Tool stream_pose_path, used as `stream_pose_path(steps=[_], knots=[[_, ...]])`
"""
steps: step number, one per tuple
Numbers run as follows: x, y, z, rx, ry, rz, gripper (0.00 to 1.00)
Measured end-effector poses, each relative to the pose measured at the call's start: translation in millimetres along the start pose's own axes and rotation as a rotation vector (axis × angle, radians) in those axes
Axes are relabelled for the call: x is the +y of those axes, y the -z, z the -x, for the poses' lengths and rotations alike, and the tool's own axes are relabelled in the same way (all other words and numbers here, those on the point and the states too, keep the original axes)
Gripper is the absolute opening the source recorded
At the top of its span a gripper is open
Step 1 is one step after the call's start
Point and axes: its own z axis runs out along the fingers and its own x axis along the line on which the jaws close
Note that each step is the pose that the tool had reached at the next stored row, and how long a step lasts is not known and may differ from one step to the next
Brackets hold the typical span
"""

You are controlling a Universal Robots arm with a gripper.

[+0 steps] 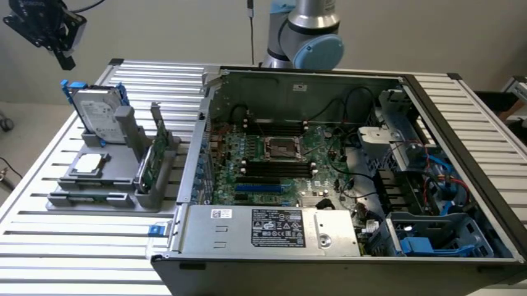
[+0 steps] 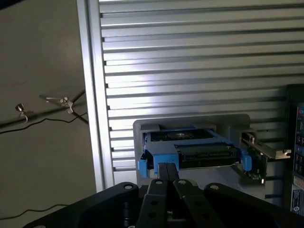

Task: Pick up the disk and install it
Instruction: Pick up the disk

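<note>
- Gripper [image 1: 63, 60], one: black, on the Universal Robots arm [image 1: 309, 34]. It hangs above the holder end of the table, clear of the disk. In the wrist view its two fingers [image 2: 159, 178] are pressed together with nothing between them.
- Disk [image 1: 96, 115], one: silver-grey hard drive with a white label, standing upright in the holder's back slot. It has two blue carrier rails, one along each side.
- Holder [image 1: 123, 179], one: grey fixture on the table at the exterior view's left, just beside the chassis.
- Processor chip [image 1: 89, 163], one: small silver square lying flat on the holder in front of the disk.
- Circuit card [image 1: 153, 154], one: thin, green, upright on its edge in the holder, between the disk and the chassis.
- Computer chassis [image 1: 461, 123], one: side open, with the motherboard [image 1: 280, 160] and one power supply [image 1: 268, 227] exposed in the exterior view.
- Table [image 1: 49, 246], one: slatted aluminium.
- Wrist view: looks down on the disk's top edge [image 2: 190, 145], the holder's rim [image 2: 190, 121] and the card's bracket [image 2: 263, 151]. It also takes in the floor [image 2: 42, 161] with loose cables [image 2: 45, 118].
</note>
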Motion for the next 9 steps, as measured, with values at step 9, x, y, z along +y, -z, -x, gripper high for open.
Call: stream_pose_path(steps=[9], knots=[[0.6, 0.1, -0.1, -0.0026, 0.006, 0.001, 0.11]])
